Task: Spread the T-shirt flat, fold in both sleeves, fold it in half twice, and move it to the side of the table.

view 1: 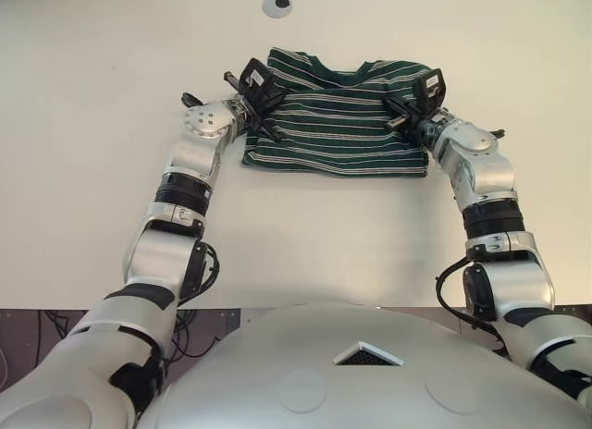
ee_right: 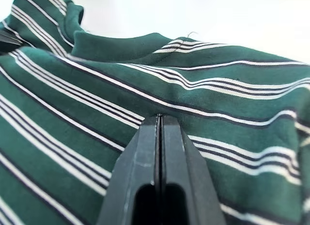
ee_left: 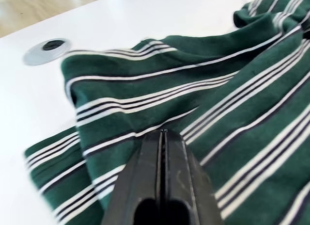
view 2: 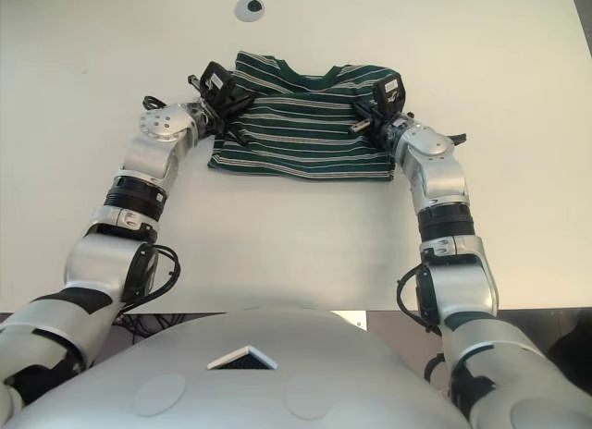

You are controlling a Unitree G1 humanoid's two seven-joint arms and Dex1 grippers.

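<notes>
1. While both arms stretch forward over the white table [view 1: 111, 78], their elbows stay bent and the forearms angle inward, so the two wrists meet the T-shirt [view 1: 333, 115] from opposite sides.
2. At the shirt's left edge, the left gripper [ee_left: 162, 132] has its two fingers pressed together, tips down against the striped cloth (whether any fabric is nipped between them I cannot tell).
3. At the shirt's right edge, the right gripper [ee_right: 159, 116] has its fingers closed tight in the same way, tips touching the fabric just below the shoulder seam. Again I cannot tell whether any cloth is caught between them.
4. Green with white stripes, the T-shirt lies on the far half of the table, roughly centred between the arms. It forms a compact, nearly rectangular shape, with its collar [view 1: 338, 75] on the side away from the robot.
5. Beyond the shirt, a round grey grommet [view 1: 277, 5] sits in the tabletop, well apart from the cloth.
</notes>
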